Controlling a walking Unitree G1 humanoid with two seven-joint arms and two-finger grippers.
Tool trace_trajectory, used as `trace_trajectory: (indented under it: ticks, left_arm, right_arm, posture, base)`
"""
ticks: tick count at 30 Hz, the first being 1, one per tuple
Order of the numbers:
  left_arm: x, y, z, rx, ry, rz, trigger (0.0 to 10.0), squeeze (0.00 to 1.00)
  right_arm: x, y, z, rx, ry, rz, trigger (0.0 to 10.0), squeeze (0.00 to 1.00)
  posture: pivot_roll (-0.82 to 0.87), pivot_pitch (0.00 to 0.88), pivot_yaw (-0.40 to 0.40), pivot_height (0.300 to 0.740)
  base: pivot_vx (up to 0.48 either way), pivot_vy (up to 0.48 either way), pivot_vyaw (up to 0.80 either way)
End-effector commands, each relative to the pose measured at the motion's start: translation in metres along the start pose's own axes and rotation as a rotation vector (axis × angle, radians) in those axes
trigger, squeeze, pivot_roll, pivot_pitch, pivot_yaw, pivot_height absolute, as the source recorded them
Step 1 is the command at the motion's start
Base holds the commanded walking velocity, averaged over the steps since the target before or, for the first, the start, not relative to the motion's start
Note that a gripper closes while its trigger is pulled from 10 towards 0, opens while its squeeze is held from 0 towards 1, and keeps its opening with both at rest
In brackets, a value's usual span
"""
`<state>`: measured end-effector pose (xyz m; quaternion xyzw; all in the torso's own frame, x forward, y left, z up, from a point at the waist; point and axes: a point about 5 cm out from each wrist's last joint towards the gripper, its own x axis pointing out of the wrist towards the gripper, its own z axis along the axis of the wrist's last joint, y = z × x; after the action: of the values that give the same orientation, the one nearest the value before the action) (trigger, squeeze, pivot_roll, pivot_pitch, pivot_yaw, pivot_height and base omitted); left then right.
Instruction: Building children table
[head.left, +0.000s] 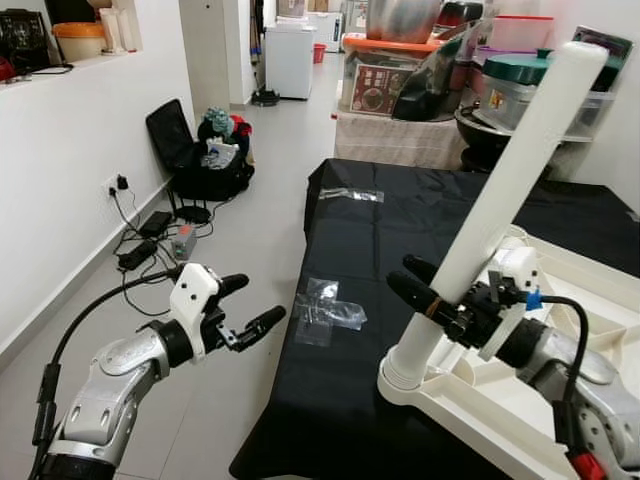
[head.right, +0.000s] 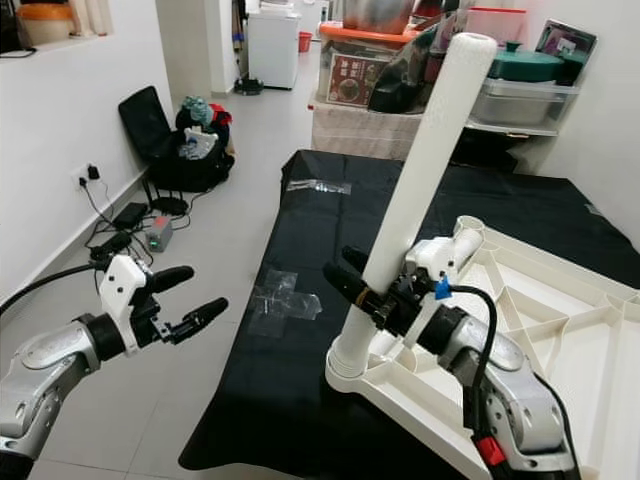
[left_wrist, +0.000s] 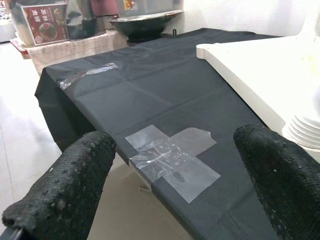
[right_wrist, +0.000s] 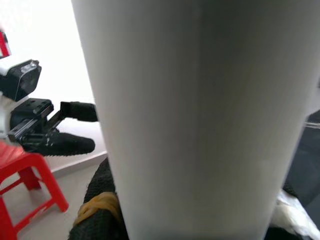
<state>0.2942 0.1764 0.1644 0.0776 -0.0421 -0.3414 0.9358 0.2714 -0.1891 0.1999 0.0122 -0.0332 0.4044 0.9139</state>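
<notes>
A white plastic tabletop (head.left: 590, 340) lies upside down on a black-covered table (head.left: 420, 220), its ribbed underside up. A long white table leg (head.left: 500, 200) stands tilted in the corner socket (head.left: 405, 375) nearest me. My right gripper (head.left: 425, 290) is shut on the lower part of that leg, black fingers on both sides; the leg (right_wrist: 200, 115) sits very close to the right wrist camera. My left gripper (head.left: 250, 305) hovers open over the floor, left of the table's edge. Its fingers (left_wrist: 65, 185) frame the taped table edge in the left wrist view.
Clear tape patches (head.left: 330, 310) stick to the black cloth near the left edge, another (head.left: 350, 195) farther back. A black chair with clothes (head.left: 205, 150), cables and a power strip (head.left: 140, 250) lie by the left wall. Shelves with boxes (head.left: 400, 80) stand behind the table.
</notes>
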Motion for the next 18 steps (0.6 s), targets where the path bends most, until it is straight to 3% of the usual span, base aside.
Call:
trace_trajectory:
  ticks: [1, 4, 7, 9, 10, 11, 14, 18]
  left_arm:
    - [0.000, 0.000, -0.002, 0.003, 0.015, 0.002, 10.0, 0.00]
    - [-0.001, -0.001, -0.004, 0.003, 0.020, 0.000, 10.0, 0.00]
    - [-0.002, -0.001, -0.004, 0.001, 0.027, -0.001, 10.0, 0.00]
    - [-0.002, -0.001, -0.004, 0.001, 0.027, -0.001, 10.0, 0.00]
    - [-0.002, 0.000, -0.004, 0.001, 0.028, 0.000, 10.0, 0.00]
    - [-0.002, 0.000, -0.004, 0.001, 0.028, 0.000, 10.0, 0.00]
    - [-0.002, 0.000, -0.004, -0.002, 0.028, -0.003, 10.0, 0.00]
    - [-0.002, -0.001, -0.004, -0.010, 0.027, -0.008, 10.0, 0.00]
  right_arm:
    - [0.002, 0.006, -0.039, 0.115, 0.163, 0.046, 0.0, 0.00]
    - [0.001, 0.005, -0.042, 0.116, 0.181, 0.065, 0.0, 0.00]
    - [-0.004, 0.008, -0.049, 0.099, 0.244, 0.187, 0.0, 0.00]
    - [-0.004, 0.008, -0.049, 0.099, 0.244, 0.187, 0.0, 0.00]
    - [-0.003, 0.011, -0.047, 0.085, 0.248, 0.262, 0.0, 0.00]
    - [-0.003, 0.011, -0.047, 0.085, 0.248, 0.262, 0.0, 0.00]
    - [0.010, 0.022, -0.031, 0.033, 0.224, 0.462, 0.0, 0.00]
    - [0.020, 0.028, -0.021, 0.035, 0.196, 0.539, 0.0, 0.00]
  posture:
    - [0.09, 0.000, -0.068, 0.740]
    - [0.09, 0.000, -0.071, 0.740]
    - [0.09, 0.000, -0.073, 0.740]
    - [0.09, 0.000, -0.073, 0.740]
    - [0.10, 0.000, -0.077, 0.740]
    - [0.10, 0.000, -0.077, 0.740]
    - [0.10, 0.000, -0.080, 0.740]
    - [0.11, 0.000, -0.082, 0.740]
  base:
    - [0.000, 0.000, 0.00]
    - [0.000, 0.000, 0.00]
    - [0.000, 0.000, 0.00]
    - [0.000, 0.000, 0.00]
    - [0.000, 0.000, 0.00]
    - [0.000, 0.000, 0.00]
    - [0.000, 0.000, 0.00]
    - [0.000, 0.000, 0.00]
